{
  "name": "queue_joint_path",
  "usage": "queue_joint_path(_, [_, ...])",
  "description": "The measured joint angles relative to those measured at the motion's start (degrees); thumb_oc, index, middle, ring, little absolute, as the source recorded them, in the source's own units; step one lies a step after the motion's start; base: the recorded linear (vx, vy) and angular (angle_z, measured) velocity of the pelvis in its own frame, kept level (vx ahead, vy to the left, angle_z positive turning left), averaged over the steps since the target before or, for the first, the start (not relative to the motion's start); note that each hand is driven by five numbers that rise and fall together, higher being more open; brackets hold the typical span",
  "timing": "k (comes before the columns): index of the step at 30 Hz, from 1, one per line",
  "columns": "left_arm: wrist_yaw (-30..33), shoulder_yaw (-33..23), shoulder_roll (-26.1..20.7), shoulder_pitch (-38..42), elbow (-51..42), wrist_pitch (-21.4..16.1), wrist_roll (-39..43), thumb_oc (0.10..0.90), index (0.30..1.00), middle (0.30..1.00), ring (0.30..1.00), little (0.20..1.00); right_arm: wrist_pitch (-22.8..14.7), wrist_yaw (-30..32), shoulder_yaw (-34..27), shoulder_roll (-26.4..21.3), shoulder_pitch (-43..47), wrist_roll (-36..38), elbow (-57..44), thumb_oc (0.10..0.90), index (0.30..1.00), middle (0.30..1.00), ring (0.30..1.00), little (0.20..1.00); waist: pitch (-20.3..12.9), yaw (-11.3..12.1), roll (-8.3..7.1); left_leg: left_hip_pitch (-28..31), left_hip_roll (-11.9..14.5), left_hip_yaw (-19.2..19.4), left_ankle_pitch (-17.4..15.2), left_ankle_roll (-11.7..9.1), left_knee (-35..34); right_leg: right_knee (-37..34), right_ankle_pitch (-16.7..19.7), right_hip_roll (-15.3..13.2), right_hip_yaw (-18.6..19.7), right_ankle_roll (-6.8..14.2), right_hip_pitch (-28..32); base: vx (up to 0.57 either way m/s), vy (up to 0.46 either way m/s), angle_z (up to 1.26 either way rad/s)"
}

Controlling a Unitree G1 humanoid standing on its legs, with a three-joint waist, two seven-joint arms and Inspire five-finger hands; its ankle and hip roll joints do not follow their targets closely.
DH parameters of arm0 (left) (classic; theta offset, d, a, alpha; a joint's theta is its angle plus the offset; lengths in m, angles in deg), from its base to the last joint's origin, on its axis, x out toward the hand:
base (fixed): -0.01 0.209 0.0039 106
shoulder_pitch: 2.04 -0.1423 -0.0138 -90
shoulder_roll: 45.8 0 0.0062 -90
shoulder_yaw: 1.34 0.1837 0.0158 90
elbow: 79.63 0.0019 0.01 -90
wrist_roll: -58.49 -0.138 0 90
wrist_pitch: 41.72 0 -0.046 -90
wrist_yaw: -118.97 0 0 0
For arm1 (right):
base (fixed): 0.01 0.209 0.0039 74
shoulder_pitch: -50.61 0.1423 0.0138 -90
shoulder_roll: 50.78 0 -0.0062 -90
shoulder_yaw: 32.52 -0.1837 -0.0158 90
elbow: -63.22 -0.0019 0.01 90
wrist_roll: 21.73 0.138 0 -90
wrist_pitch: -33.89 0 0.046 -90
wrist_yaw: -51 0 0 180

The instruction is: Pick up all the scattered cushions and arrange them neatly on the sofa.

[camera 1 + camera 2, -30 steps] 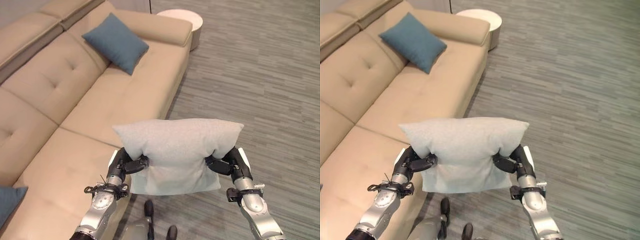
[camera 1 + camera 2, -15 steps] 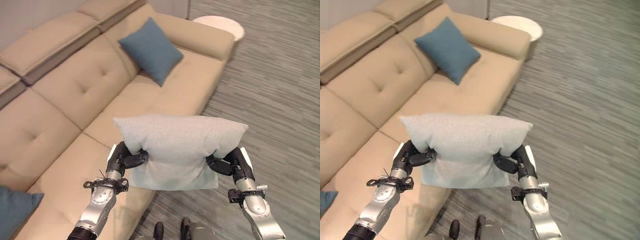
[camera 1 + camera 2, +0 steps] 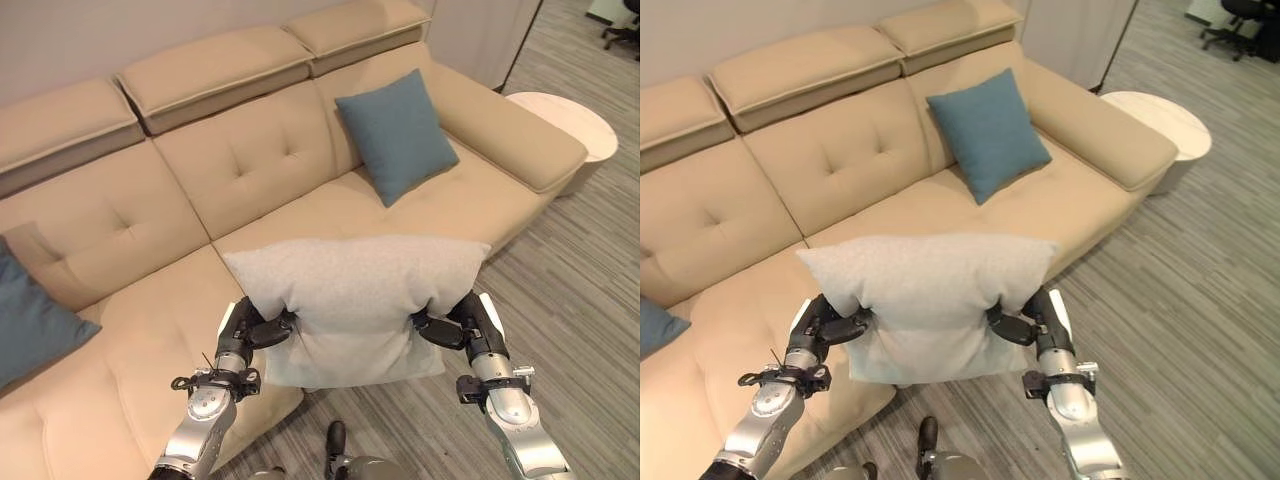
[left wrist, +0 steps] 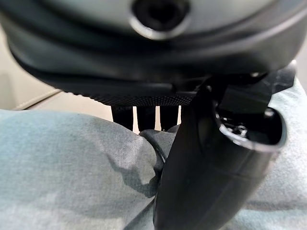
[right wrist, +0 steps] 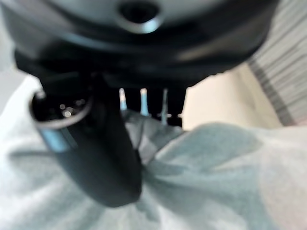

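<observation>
A pale grey cushion [image 3: 355, 300] hangs in the air in front of the beige sofa [image 3: 250, 180], over the seat's front edge. My left hand [image 3: 252, 328] pinches its left side and my right hand [image 3: 455, 325] pinches its right side. In the left wrist view the thumb [image 4: 201, 163] presses into the grey cloth [image 4: 62, 163]; the right wrist view shows the same grip on the cushion [image 5: 216, 177]. A blue cushion [image 3: 395, 135] leans on the sofa's backrest at the right. Another blue cushion [image 3: 35, 320] lies on the seat at the far left.
A round white side table [image 3: 565, 125] stands past the sofa's right armrest [image 3: 510, 130]. Grey striped carpet [image 3: 580, 300] covers the floor at the right. A dark office chair [image 3: 620, 18] shows at the far upper right.
The camera has swung left towards the sofa, so more of the backrest and the left blue cushion came into view. Both hands keep the grey cushion held the same way.
</observation>
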Motion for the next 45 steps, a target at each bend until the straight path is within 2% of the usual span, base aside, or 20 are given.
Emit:
queue_joint_path(2, [-0.03,0.14,-0.03,0.13,0.02,0.0,0.02,0.4,0.3,0.3,0.3,0.3,-0.01,0.01,-0.46,0.0,-0.6,0.01,0.0,0.4,0.3,0.3,0.3,0.3,0.17,-0.5,-0.3,-0.64,2.13,7.68,-0.18,0.57,-3.68,-2.35,0.27,-0.15,-2.08,0.0,1.17,0.08,0.001,0.8])
queue_joint_path(4, [-0.13,1.23,-0.3,-0.17,0.13,0.01,0.63,0.4,0.3,0.3,0.3,0.3,0.0,0.03,-0.61,-0.01,-0.83,0.0,0.01,0.4,0.3,0.3,0.3,0.3,0.21,0.24,-0.37,-1.43,1.68,9.16,-0.07,0.67,-8.36,-3.04,0.35,-0.28,-2.8,0.16,1.32,0.14,0.009,0.36])
queue_joint_path(6, [-0.26,0.97,-0.37,0.5,0.66,0.01,0.9,0.4,0.3,0.3,0.3,0.3,0.0,0.07,-0.83,0.2,-1.07,0.09,0.0,0.4,0.3,0.3,0.3,0.3,0.34,-0.48,-0.59,-5.58,1.66,12.86,0.48,0.34,-6.24,-3.51,-0.43,-0.53,-3.91,-0.75,1.29,0.19,0.078,0.35])
queue_joint_path(10, [-0.27,0.52,-0.5,-1.4,0.65,0.04,0.92,0.4,0.3,0.3,0.3,0.3,0.02,-0.32,0.07,0.28,-2.56,0.05,-0.14,0.4,0.3,0.3,0.3,0.3,0.09,0.24,0.2,-4.26,0.56,11.46,2.92,3.95,-12.14,-1.71,-1.89,0.3,-3.6,0.44,2.42,0.21,0.116,-0.05])
queue_joint_path(13, [-0.29,0.4,-0.29,-1.53,0.62,0.06,0.91,0.4,0.3,0.3,0.3,0.3,0.07,-0.69,0.05,0.21,-2.72,-0.03,-0.18,0.4,0.3,0.3,0.3,0.3,-0.07,0.33,0.76,-2.56,0.4,10.92,7.04,4.73,-14.56,1.57,-3.63,0.17,-2.59,1.19,2.03,0.11,0.096,-0.16])
queue_joint_path(14, [-0.29,0.27,-0.23,-1.9,0.47,0.06,0.91,0.4,0.3,0.3,0.3,0.3,0.07,-0.9,0.03,0.1,-2.73,-0.09,-0.36,0.4,0.3,0.3,0.3,0.3,-0.25,0.52,1.22,-1.62,0.44,10.96,9.93,5.08,-15.97,4.26,-4.74,0.03,-1.74,1.36,1.22,0.17,0.148,-0.19])
queue_joint_path(15, [-0.3,0.02,-0.48,-1.93,0.5,0.2,0.9,0.4,0.3,0.3,0.3,0.3,0.07,-1.02,0.21,0.16,-2.61,-0.15,-0.49,0.4,0.3,0.3,0.3,0.3,-0.24,0.37,1.05,-0.25,-0.97,11.44,8.6,6.63,-16.69,8.2,-6.75,-1.98,-1.95,3.22,0.53,0.17,0.132,-0.17])
queue_joint_path(17, [-0.38,-0.01,0.11,-2.0,0.32,0.19,0.87,0.4,0.3,0.3,0.3,0.3,0.1,-1.1,0.0,-0.07,-3.04,-0.17,-1.08,0.4,0.3,0.3,0.3,0.3,-0.16,-0.43,2.44,1.77,-1.56,9.95,9.39,6.95,-17.86,19.47,-8.58,-3.72,2.09,4.83,-3.27,0.1,0.038,0.25])
queue_joint_path(19, [-0.75,-0.34,-0.54,-1.99,-0.46,0.14,0.87,0.4,0.3,0.3,0.3,0.3,0.14,-1.2,0.14,0.09,-3.79,-0.19,-2.46,0.4,0.3,0.3,0.3,0.3,-0.27,-1.0,2.35,3.19,-2.99,8.1,9.98,7.4,-18.68,26.04,-11.85,-5.8,5.2,7.3,-5.79,0.16,-0.022,0.63])
queue_joint_path(23, [-0.91,-2.44,-1.58,-1.89,-0.82,0.11,0.89,0.4,0.3,0.3,0.3,0.3,0.12,-2.33,1.42,0.22,-2.66,-0.41,-2.92,0.4,0.3,0.3,0.3,0.3,-0.15,0.22,2.74,3.93,-3.18,4.91,9.85,7.54,-19.91,18.62,-11.73,-7.92,8.09,7.28,-6.75,0.18,-0.072,0.49])
queue_joint_path(25, [-0.86,-3.27,-1.51,-1.88,-0.38,0.11,0.91,0.4,0.3,0.3,0.3,0.3,0.13,-2.61,2.22,0.2,-2.24,-0.66,-2.84,0.4,0.3,0.3,0.3,0.3,0.0,0.39,3.14,4.86,-2.41,2.43,9.58,7.62,-20.36,13.55,-9.45,-7.64,12.33,7.39,-7.15,0.14,-0.1,0.61])
queue_joint_path(27, [-0.86,-3.36,-1.71,-2.06,-0.37,0.1,0.9,0.4,0.3,0.3,0.3,0.3,0.12,-2.6,2.46,0.26,-2.18,-0.7,-2.78,0.4,0.3,0.3,0.3,0.3,-0.04,0.62,2.26,6.05,-2.48,1.77,9.32,7.24,-20.5,6.84,-2.72,-8.74,14.16,8.52,-6.67,0.12,-0.122,0.64])
queue_joint_path(29, [-0.86,-3.4,-2.32,-2.57,-0.39,0.1,0.88,0.4,0.3,0.3,0.3,0.3,0.12,-2.6,2.93,0.29,-1.91,-0.78,-2.28,0.4,0.3,0.3,0.3,0.3,-0.19,0.74,0.15,8.15,-2.98,0.65,7.85,4.59,-20.56,2.39,5.08,-9.94,14.65,8.51,-4.46,0.11,-0.167,0.42])
queue_joint_path(32, [-0.79,-2.88,-0.75,-4.0,-0.88,-0.07,0.86,0.4,0.3,0.3,0.3,0.3,0.23,-2.42,2.1,-0.02,-1.2,-0.97,-1.31,0.4,0.3,0.3,0.3,0.3,-0.99,1.62,1.89,8.84,1.4,-0.1,7.94,2.04,-21.52,0.78,4.79,-5.82,12.46,6.2,-2.62,0.09,-0.215,0.15])
queue_joint_path(34, [-0.8,-2.25,0.24,-3.54,-0.86,-0.07,0.85,0.4,0.3,0.3,0.3,0.3,0.22,-2.37,0.7,-0.06,-1.31,-0.96,-1.25,0.4,0.3,0.3,0.3,0.3,-1.01,0.94,1.9,7.63,3.55,-1.84,8.7,0.29,-21.36,0.19,3.8,-3.87,9.9,5.73,-1.77,0.05,-0.141,0.44])
queue_joint_path(38, [-0.81,-1.08,0.77,-3.62,-0.89,-0.06,0.87,0.4,0.3,0.3,0.3,0.3,0.22,-2.3,-0.51,-0.13,-0.68,-0.97,-1.22,0.4,0.3,0.3,0.3,0.3,-1.07,0.2,1.88,7.8,4.93,-0.22,9.14,-0.4,-21.53,-0.04,4.0,-2.6,8.26,4.42,-1.64,0.04,-0.226,0.19])
queue_joint_path(40, [-0.99,0.16,2.39,-0.59,1.31,-0.1,0.84,0.4,0.3,0.3,0.3,0.3,-0.2,-1.92,-2.74,-0.2,-3.24,-0.61,-1.99,0.4,0.3,0.3,0.3,0.3,-0.63,-1.97,2.4,2.38,3.95,-2.48,10.22,-2.88,-16.36,-0.72,2.88,-3.18,5.24,4.17,-0.3,0.04,-0.042,1.17])
queue_joint_path(41, [-1.02,0.73,2.93,-0.02,0.99,-0.12,0.78,0.4,0.3,0.3,0.3,0.3,0.05,-1.24,-2.85,-0.86,-3.83,-0.57,-1.87,0.4,0.3,0.3,0.3,0.3,-0.65,-2.92,2.49,1.1,3.83,0.05,12.28,-2.29,-16.97,-1.09,2.33,-4.28,2.89,3.66,0.01,0.06,0.005,1.48])
queue_joint_path(43, [-1.02,0.97,2.79,-0.02,0.79,-0.12,0.84,0.4,0.3,0.3,0.3,0.3,0.02,-1.12,-3.17,-2.09,-3.52,-0.56,-1.85,0.4,0.3,0.3,0.3,0.3,-0.62,-2.64,4.38,1.2,5.25,4.9,8.75,0.99,-18.12,-1.08,2.06,-3.54,1.13,2.99,0.11,0.05,0.018,0.64])
queue_joint_path(45, [-1.01,1.1,1.71,0.05,0.72,-0.12,0.83,0.4,0.3,0.3,0.3,0.3,-0.01,-1.24,-2.56,-2.24,-3.29,-0.65,-1.87,0.4,0.3,0.3,0.3,0.3,-0.63,-1.69,4.52,1.16,5.77,9.21,7.5,1.29,-18.42,-0.12,1.76,-4.28,0.87,2.94,-0.98,0.11,0.067,0.33])
